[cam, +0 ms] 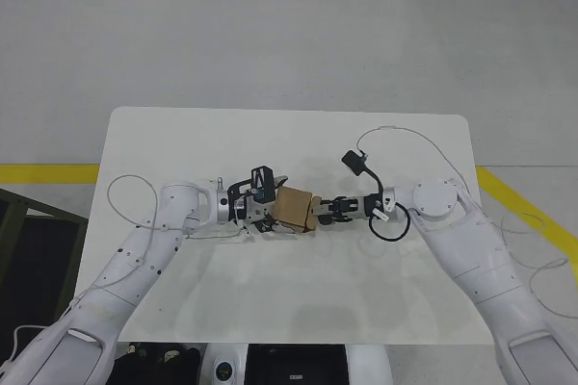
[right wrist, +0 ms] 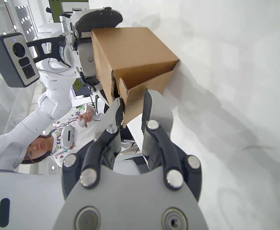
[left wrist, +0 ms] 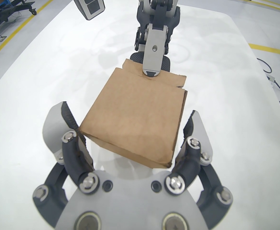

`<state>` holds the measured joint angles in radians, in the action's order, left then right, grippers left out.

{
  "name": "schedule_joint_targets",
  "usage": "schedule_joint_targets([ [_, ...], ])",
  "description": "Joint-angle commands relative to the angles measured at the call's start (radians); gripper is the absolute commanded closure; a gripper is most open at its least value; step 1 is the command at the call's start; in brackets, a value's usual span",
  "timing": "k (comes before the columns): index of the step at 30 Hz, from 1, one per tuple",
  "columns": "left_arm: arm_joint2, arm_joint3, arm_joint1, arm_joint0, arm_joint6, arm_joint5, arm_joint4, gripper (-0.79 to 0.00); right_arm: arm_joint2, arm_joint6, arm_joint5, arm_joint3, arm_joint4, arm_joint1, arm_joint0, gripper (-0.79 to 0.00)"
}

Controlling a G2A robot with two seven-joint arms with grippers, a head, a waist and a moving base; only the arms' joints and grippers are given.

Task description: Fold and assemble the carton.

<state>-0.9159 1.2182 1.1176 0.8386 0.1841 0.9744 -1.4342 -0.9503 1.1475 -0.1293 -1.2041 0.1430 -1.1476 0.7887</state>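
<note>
**Carton between both claws, mid-tabletop**

- The carton is at the centre of the tabletop, directly between the two claws. It is not possible to tell whether its weight rests on the surface.
- The left claw is spread wide across the closed end, with one finger on each opposite side and pads at the corners. It appears to be straddling the box body without clamping it. Likely purpose: it is placed ready to steady the carton while the other end is worked.
- The right claw is nearly closed, with only a narrow gap, and pinches the end flap at the open end. The left wrist view shows one finger on the flap's outer face and a pad behind it. Likely purpose: it controls the flap for folding inward. The card beside this grip looks creased and a bit ragged.
- Judgement: the box body is already formed and closing the open end is the step in hand.
- Arm pose: both upper arms run outward from the near edge and the elbows are bent. The forearms turn in so the claws face each other on one line across the tabletop.
- The left claw's fingers lie roughly level, while the right claw is rolled so its fingers stack one above the other.
</note>
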Motion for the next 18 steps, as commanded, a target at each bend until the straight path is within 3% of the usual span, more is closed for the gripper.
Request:
schedule_joint_targets([
  [1,-0.001,0.003,0.0,0.001,-0.001,0.0,-0.001,-0.785,0.003,-0.001,-0.001,-0.002,0.001,-0.001,-0.002,-0.145],
  [18,0.002,0.012,0.001,0.005,-0.006,0.004,0.002,-0.785,0.04,-0.005,-0.018,0.012,0.013,-0.019,-0.037,-0.163],
])
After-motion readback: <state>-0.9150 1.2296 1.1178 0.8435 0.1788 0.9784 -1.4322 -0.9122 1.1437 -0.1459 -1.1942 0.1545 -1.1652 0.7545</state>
